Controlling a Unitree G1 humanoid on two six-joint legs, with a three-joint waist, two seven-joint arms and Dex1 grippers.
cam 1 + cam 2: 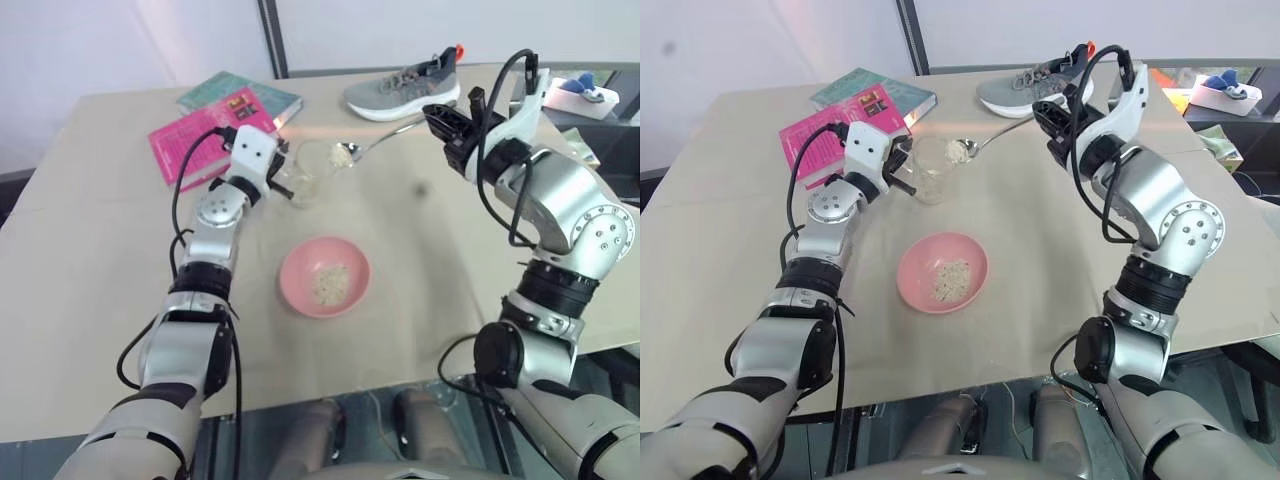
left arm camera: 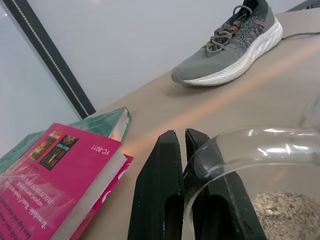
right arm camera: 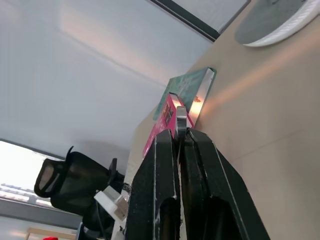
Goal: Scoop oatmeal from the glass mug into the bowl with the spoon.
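1. The left gripper [image 2: 181, 145] is clamping the handle of the glass mug [image 1: 306, 178], which is held up off the table [image 1: 440, 250] just beyond the bowl [image 1: 324, 277].
2. The right gripper [image 1: 432, 112] is pinching the handle of the spoon [image 1: 378, 142]; its heaped head is hovering just to the right of the mug's mouth.
3. Oatmeal [image 1: 329, 283] is lying in the bowl, in the mug and on the spoon.
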